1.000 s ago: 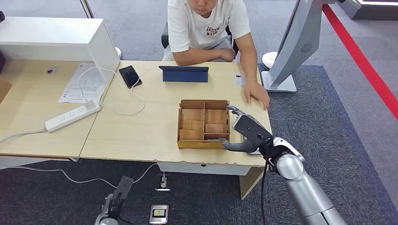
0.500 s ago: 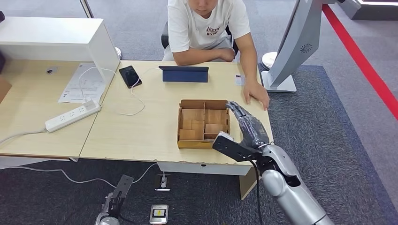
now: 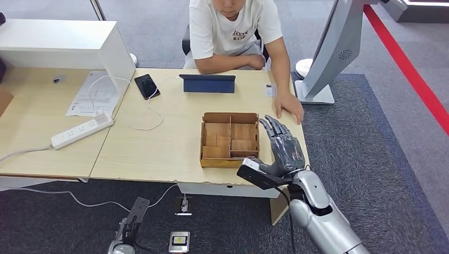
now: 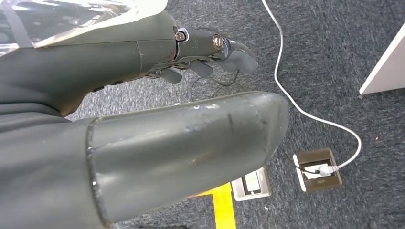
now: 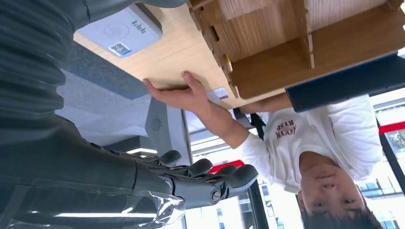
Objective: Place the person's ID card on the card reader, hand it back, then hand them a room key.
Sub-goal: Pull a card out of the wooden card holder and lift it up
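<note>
Over on the far left a power strip (image 3: 82, 129) and a sheet of paper (image 3: 93, 94) lie on the counter (image 3: 159, 148), with a dark phone (image 3: 146, 86) on its cable nearby, all well away from the work. The robot's left hand (image 4: 210, 52) hangs low over the carpet, fingers loosely curled with nothing in them, so I judge it idle. Mid-counter stands a dark tablet (image 3: 207, 83), facing the seated person (image 3: 233, 32). In front of it sits the wooden divided box (image 3: 230, 140), probably where the room keys are kept. Just right of the box the right hand (image 3: 283, 148) is raised, palm down and fingers spread, holding nothing, as if waiting to receive. Under it, the white card reader (image 5: 119, 31) lies on the counter beside the box. The ID card (image 3: 270, 90) still lies near the counter's far edge, by the person's hand (image 3: 290, 105), which rests flat on the wood; it looks not yet handed over.
</note>
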